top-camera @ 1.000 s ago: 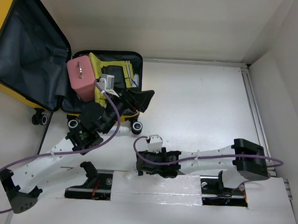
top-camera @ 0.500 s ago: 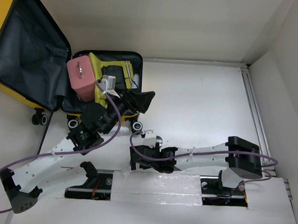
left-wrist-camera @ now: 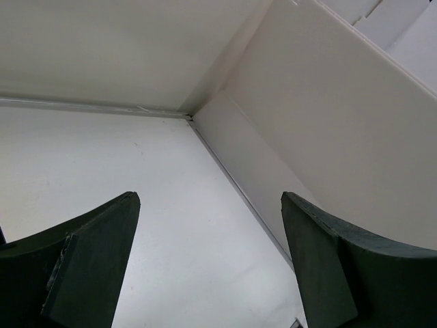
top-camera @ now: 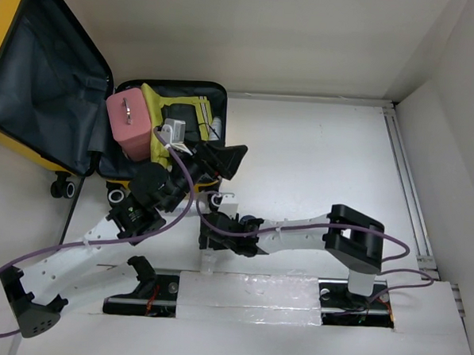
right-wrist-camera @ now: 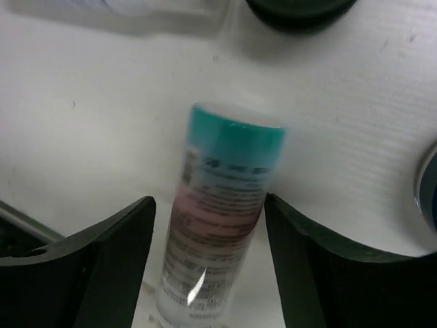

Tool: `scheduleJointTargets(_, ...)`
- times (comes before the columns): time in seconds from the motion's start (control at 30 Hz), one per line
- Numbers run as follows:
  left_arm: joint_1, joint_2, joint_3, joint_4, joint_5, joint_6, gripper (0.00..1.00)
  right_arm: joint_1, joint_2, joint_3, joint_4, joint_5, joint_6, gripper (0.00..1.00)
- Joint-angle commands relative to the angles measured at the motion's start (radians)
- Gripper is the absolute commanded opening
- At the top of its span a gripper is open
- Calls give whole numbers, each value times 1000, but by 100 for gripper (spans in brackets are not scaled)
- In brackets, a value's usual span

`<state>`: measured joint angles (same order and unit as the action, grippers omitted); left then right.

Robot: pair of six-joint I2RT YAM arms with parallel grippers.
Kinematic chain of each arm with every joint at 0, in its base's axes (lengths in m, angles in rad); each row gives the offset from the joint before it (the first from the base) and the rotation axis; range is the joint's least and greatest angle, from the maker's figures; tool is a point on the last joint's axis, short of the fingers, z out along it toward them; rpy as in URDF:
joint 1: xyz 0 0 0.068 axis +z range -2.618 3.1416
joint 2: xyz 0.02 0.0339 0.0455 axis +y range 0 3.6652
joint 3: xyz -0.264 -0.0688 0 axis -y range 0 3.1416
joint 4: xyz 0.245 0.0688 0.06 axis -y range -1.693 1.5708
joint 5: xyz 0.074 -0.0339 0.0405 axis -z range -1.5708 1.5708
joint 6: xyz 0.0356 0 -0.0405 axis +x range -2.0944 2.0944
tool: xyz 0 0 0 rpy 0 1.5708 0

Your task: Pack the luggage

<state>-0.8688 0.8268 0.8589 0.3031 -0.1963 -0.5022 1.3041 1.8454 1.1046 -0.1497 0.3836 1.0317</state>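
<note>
The luggage [top-camera: 13,19], a yellow suitcase with dark grey lining, lies open at the far left. Its lower half [top-camera: 212,93] holds a pink case [top-camera: 127,124] and yellow-green items [top-camera: 177,111]. My left gripper [top-camera: 222,157] hangs open over that half's right edge, and the left wrist view shows nothing between the left gripper's [left-wrist-camera: 208,198] fingers. My right gripper [top-camera: 208,241] is low over the table below the suitcase. In its wrist view the right gripper [right-wrist-camera: 208,201] stands open astride a lying bottle with a teal cap [right-wrist-camera: 218,225], with a gap on each side.
Black suitcase wheels [top-camera: 217,202] stand just beyond the right gripper; one dark wheel [right-wrist-camera: 300,5] shows at the top of the right wrist view. A round grey-blue thing [right-wrist-camera: 430,188] sits at that view's right edge. White walls [top-camera: 445,157] enclose the table's right and far sides.
My right arm has swung left and brought its gripper nearer the suitcase, over the bottle. The left arm has not moved.
</note>
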Motion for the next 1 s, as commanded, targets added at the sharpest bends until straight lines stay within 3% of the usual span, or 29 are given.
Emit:
scheduleJointTargets(0.0,-1,-3,22,37,-1,11,80,-5,47,46,-43,58,-22,70)
scheduleJointTargets(0.07,-1,-14,22,25,-14,11,80,-5,48,37,-92,87,-22,66)
scheduleJointTargets(0.1,-1,-23,22,25,-29,11,80,-5,31,9,-103,100,-22,51)
scheduleJointTargets(0.13,-1,-23,22,25,-38,11,80,-5,3,-8,-123,109,-22,47)
scheduleJointTargets(0.3,-1,-32,32,5,-184,54,80,-5,-26,-46,-186,103,-99,56)
scheduleJointTargets(0.47,-1,-43,72,-22,-290,74,80,-5,-73,-38,-157,80,-156,25)
scheduleJointTargets(0.63,-1,-70,57,-22,-359,11,79,-37,-239,-22,-68,31,-260,27)
scheduleJointTargets(0.77,-1,-123,22,13,-448,-15,77,-144,-356,26,8,-59,-366,27)
scheduleJointTargets(0.87,-1,-169,-41,13,-533,-51,74,-228,-354,106,56,-146,-441,27)
scheduleJointTargets(0.97,-1,-190,-64,-86,-609,-138,73,-331,-263,228,113,-230,-488,27)
